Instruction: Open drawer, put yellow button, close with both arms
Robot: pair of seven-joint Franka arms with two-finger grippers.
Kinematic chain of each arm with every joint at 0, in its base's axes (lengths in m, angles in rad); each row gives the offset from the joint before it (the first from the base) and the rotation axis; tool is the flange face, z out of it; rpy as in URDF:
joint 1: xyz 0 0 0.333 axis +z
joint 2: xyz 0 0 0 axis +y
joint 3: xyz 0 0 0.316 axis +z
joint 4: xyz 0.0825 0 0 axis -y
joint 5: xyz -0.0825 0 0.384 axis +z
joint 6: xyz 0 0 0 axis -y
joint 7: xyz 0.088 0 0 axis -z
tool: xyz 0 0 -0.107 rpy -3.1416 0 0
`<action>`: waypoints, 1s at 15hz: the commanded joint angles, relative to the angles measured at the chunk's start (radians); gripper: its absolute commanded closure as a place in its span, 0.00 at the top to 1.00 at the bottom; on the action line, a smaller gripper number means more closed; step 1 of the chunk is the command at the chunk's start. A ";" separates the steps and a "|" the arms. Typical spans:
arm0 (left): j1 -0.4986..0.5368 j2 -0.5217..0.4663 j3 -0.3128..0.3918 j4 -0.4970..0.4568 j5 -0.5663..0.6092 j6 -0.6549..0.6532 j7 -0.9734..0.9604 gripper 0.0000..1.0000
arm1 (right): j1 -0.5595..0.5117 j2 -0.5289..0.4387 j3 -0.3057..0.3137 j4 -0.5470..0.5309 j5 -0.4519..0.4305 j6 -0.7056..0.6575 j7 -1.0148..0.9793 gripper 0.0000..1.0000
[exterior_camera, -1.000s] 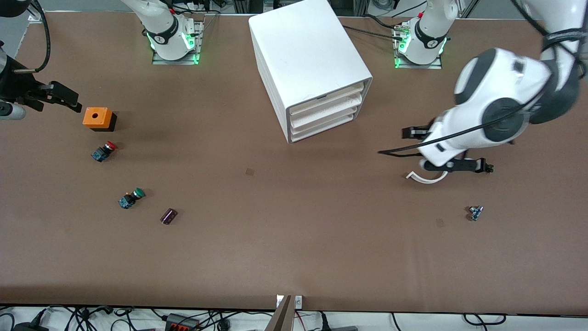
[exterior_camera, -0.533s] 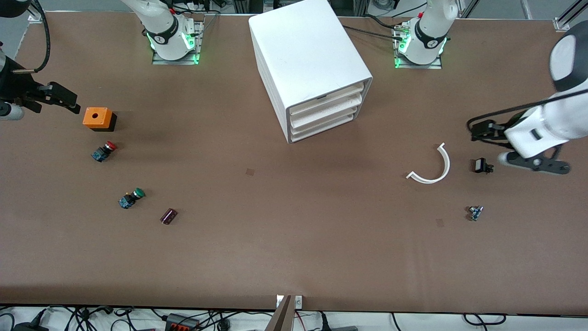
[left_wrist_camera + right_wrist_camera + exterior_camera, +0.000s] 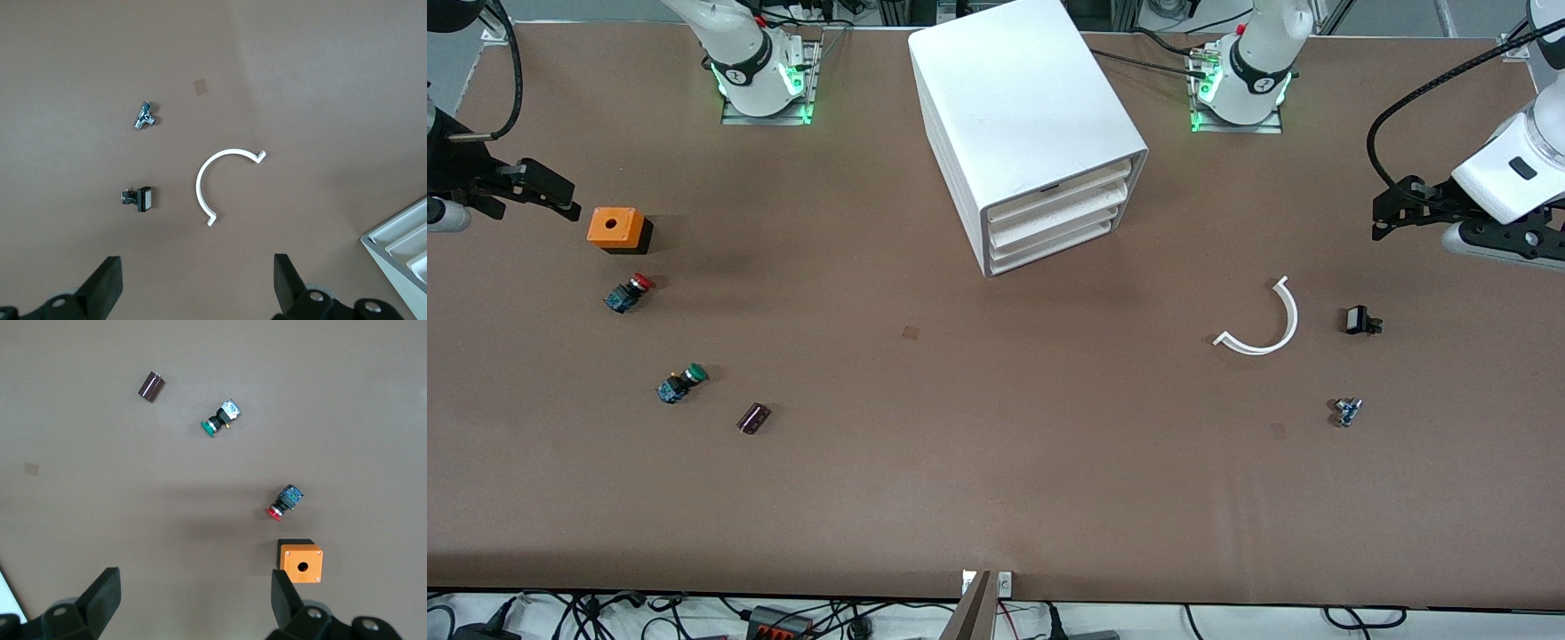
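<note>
Now drawer [image 3: 1060, 199] closed, both pincers wide.

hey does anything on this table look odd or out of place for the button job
Yes: no yellow button shows, only a red-capped button and a green-capped button. The white cabinet sits skewed to the table's edges, drawers all shut. Both claws are empty.

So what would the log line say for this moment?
drawer: shut | left gripper: open, empty | right gripper: open, empty | yellow button: not seen
</note>
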 commanded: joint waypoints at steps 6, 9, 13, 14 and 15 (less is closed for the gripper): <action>-0.006 -0.018 0.002 -0.018 -0.015 0.024 0.006 1.00 | 0.000 -0.021 0.006 -0.011 -0.008 -0.001 -0.004 1.00; -0.008 -0.019 0.002 -0.018 -0.015 0.017 0.006 1.00 | 0.000 -0.023 0.008 -0.016 -0.008 0.003 -0.002 1.00; -0.008 -0.016 0.002 -0.015 -0.038 0.020 0.006 1.00 | 0.004 -0.023 0.009 -0.016 -0.008 0.008 -0.004 1.00; -0.008 -0.016 0.003 -0.015 -0.038 0.021 0.006 1.00 | 0.004 -0.023 0.008 -0.014 -0.008 0.009 -0.005 1.00; -0.006 -0.016 0.003 -0.015 -0.038 0.020 0.006 1.00 | 0.002 -0.023 0.008 -0.013 -0.008 0.009 -0.007 1.00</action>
